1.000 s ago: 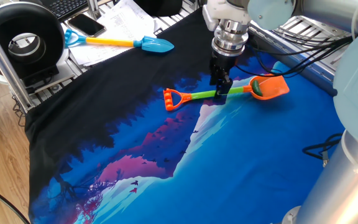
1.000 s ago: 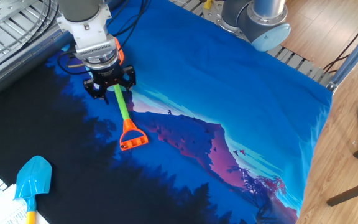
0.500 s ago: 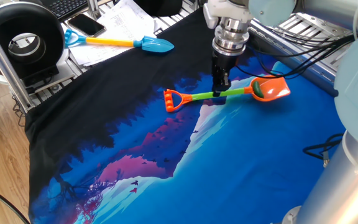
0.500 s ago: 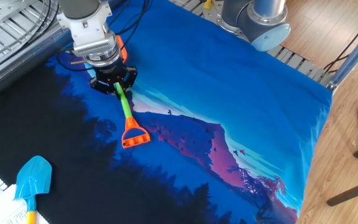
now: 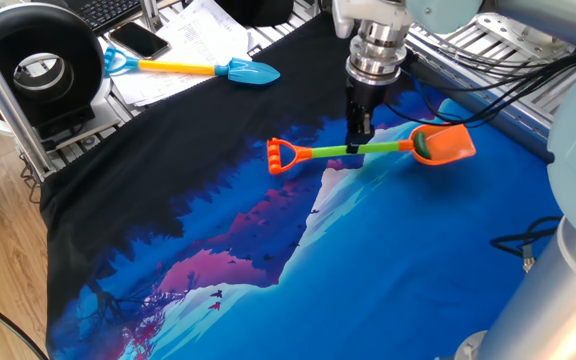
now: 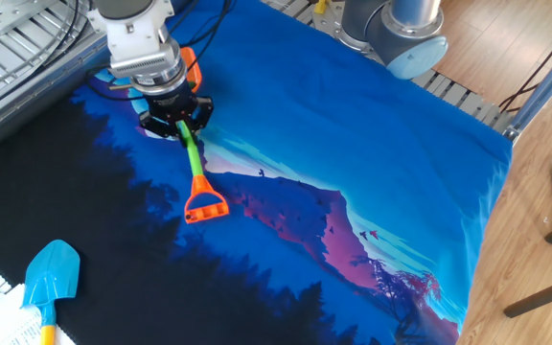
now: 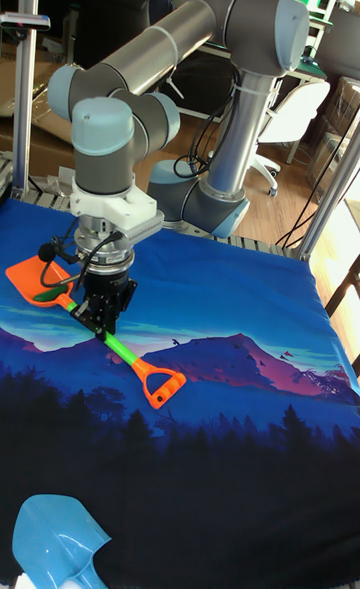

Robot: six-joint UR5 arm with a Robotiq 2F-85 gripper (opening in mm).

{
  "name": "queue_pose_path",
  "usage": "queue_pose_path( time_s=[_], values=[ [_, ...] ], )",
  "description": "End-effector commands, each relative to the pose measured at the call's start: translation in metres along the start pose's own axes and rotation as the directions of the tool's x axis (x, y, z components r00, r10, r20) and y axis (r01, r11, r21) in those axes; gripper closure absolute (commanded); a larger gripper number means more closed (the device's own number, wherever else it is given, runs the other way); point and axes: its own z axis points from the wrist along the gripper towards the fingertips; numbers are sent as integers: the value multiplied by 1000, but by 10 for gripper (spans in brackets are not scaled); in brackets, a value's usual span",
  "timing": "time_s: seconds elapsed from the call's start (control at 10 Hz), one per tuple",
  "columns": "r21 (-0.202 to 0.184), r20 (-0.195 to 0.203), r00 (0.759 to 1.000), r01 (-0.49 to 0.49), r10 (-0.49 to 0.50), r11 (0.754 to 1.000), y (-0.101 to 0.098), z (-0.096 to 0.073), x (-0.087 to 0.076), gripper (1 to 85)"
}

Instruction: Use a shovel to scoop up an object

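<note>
The shovel has an orange blade [image 5: 446,146], a green shaft [image 5: 328,152] and an orange D-handle [image 5: 279,158], and stretches across the blue cloth. My gripper [image 5: 356,143] points straight down and is shut on the shaft near its middle. A small dark green object [image 5: 420,146] rests in the blade where it meets the shaft. In the other fixed view the gripper [image 6: 184,131] hides most of the blade, and the handle [image 6: 204,206] points toward the camera. The tall fixed view shows the gripper [image 7: 100,327], the blade [image 7: 30,279] and the object [image 7: 46,297] inside it.
A blue-bladed toy shovel [image 5: 193,69] with a yellow shaft lies on papers at the back left, beside a phone [image 5: 139,40] and a black round device [image 5: 38,65]. The printed cloth [image 5: 268,270] covers the table. Cables [image 5: 513,245] trail at the right near the arm's base.
My gripper has shifted a little toward the blade end with the shovel in it, so blade and handle both moved the same way. The green object stays in the blade.
</note>
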Motion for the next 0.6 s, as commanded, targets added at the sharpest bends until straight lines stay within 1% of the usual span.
queue_pose_path(
  time_s=[0.0,0.1,0.2,0.3,0.4,0.5],
  values=[
    [38,-4,1000,19,-19,999,-12,-4,3,617],
    [30,1,1000,20,-20,999,-10,-3,1,493],
    [26,6,1000,17,-17,1000,-9,-3,0,480],
    [1,18,1000,3,-3,1000,-2,-4,-3,493],
    [-9,30,999,-21,21,1000,1,-5,-6,783],
    [-10,22,999,-27,27,1000,2,-7,-3,833]
  ],
)
